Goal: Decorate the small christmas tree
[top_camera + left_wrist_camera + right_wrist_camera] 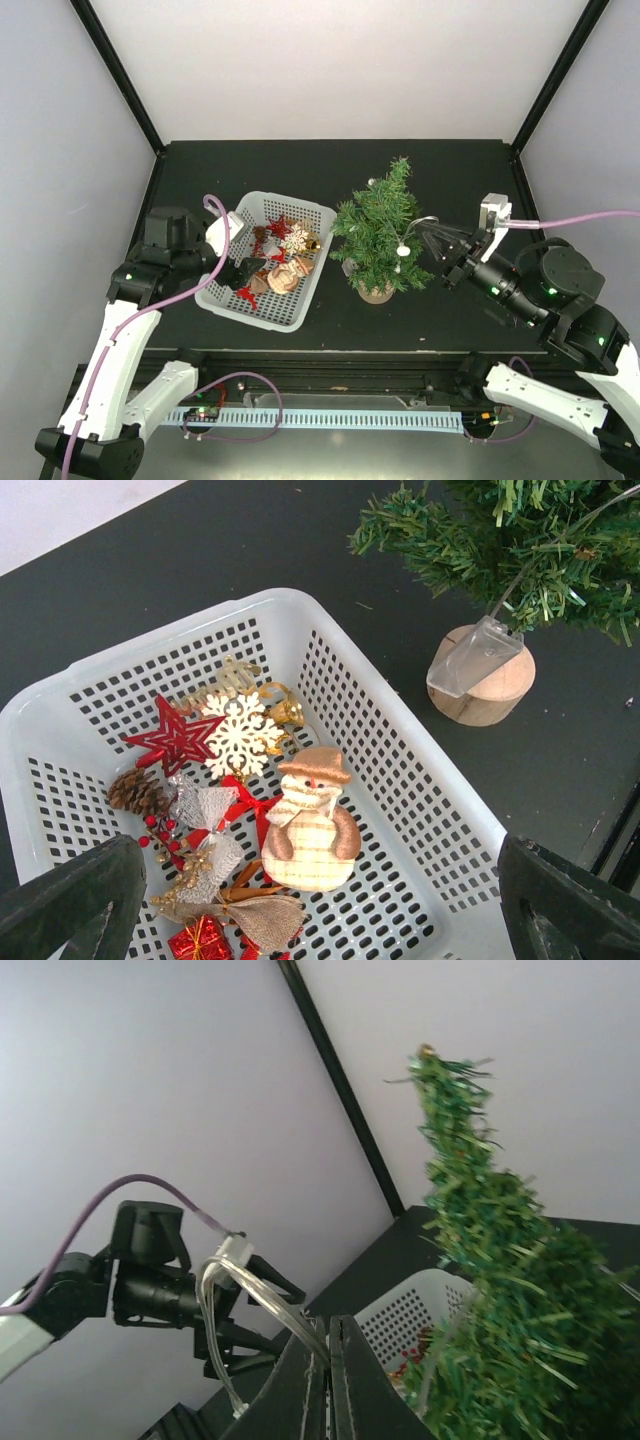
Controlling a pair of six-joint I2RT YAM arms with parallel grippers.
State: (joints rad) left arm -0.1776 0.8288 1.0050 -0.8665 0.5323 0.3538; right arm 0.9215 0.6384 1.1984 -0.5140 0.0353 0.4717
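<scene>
The small christmas tree (383,232) stands upright in the middle of the dark bench (450,310), just right of the white basket (255,316). Its needles are green and bushy, and its round base (495,692) looks like pale wood. The basket is plastic, full of little holes. Inside lie a snowman (312,820), a flat cream snowflake (240,735), a shiny red star (175,740) and a bumpy pine cone (138,792). The left gripper (320,880) hangs over the basket, fingers wide apart. The right gripper (328,1332) is squeezed tight on a thin clear wire (268,1300) beside the tree.
</scene>
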